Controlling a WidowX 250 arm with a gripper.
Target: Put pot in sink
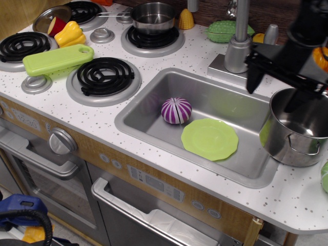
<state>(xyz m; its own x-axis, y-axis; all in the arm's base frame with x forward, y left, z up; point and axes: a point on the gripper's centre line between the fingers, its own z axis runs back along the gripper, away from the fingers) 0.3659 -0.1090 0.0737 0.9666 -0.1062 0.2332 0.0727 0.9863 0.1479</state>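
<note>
- Pot (297,134): upright on the white speckled counter (307,197) at the right edge of the view, just beside the sink's right rim; a loop handle faces near. Not yet in the basin, so the task's one move is, by my judgement, undone.
- Gripper (274,84): black, above the pot's left-far rim with its fingers spread wide. One finger (252,79) hangs left of the rim, over the sink's far-right corner; the other reaches toward the pot's mouth. Nothing gripped. The straddle looks set for pinching the wall (a rim grasp suits such a wide pot).
- Sink (148,129): left of the pot, holding a purple striped ball (176,110) at centre and a green plate (209,139) near-right of it.
- Bare basin floor lies far of the plate; probably the safest landing.
- Faucet (239,43): far side, close behind the gripper; a collision risk on lift.
</note>
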